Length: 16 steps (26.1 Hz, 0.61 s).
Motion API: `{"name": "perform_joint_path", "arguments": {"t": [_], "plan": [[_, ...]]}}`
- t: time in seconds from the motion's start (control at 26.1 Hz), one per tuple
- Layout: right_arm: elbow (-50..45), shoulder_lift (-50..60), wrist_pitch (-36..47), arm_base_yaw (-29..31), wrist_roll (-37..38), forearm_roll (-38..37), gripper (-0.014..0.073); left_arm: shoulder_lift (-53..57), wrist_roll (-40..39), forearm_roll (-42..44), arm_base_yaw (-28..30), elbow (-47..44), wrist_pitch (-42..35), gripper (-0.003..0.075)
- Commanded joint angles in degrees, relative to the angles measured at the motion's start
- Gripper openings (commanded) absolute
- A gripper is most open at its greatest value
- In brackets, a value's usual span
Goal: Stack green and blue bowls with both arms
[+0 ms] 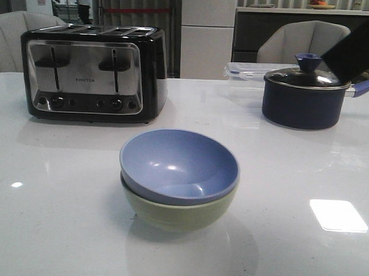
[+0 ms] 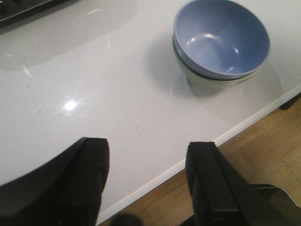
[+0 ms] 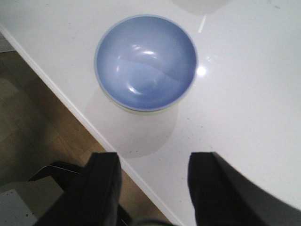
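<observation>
- The blue bowl point(image 1: 178, 165) sits nested inside the green bowl point(image 1: 179, 210) at lower centre of the front view, on the white table point(image 1: 60, 218). The stack looks made; judged from that, the step in hand is clearing the arms away without touching it.
- The blue bowl rides slightly tilted, its rim higher toward the left of the front view. It seems seated well enough, but a knock could rock it.
- The left gripper point(image 2: 148, 181) fills the lower edge of the left wrist view, fingers spread wide and holding nothing. The stack lies well apart from it, at upper right of that frame.
- The right gripper point(image 3: 153, 188) is likewise wide and bare at the bottom of the right wrist view, with the blue bowl at upper centre, clear of both fingers.
- Both grippers hang over the table's near edge, floor showing below them. Best to lift and draw back along the line away from the bowls, no sideways sweep.
- A dark arm point(image 1: 357, 47) crosses the upper right of the front view, just above the saucepan point(image 1: 304, 97). I'd watch its lid knob and handle on the way out.
- The toaster point(image 1: 93, 71) at upper left is well apart and no worry.
</observation>
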State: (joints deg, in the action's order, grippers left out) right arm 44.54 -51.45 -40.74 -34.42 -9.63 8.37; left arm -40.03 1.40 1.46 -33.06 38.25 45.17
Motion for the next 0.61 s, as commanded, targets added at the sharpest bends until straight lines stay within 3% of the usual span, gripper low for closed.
{"name": "perform_joint_path", "arguments": {"t": [0.0,0.35,0.42,0.58], "plan": [[1.1,2.5,1.8,2.1,1.6,-0.4,0.0446,0.7,-2.8,1.5,-0.4,1.4,-3.6,0.0434],[-7.0,12.7,1.5,2.5,2.7,-0.3,0.043,0.6,-2.8,1.5,-0.4,1.4,-3.6,0.0433],[-8.4,13.8,1.5,2.5,3.1,-0.3,0.0362,0.6,-2.8,1.5,-0.4,1.4,-3.6,0.0402],[-9.6,14.1,1.5,2.5,3.2,-0.3,0.0165,0.6,-2.8,1.5,-0.4,1.4,-3.9,0.0256]]}}
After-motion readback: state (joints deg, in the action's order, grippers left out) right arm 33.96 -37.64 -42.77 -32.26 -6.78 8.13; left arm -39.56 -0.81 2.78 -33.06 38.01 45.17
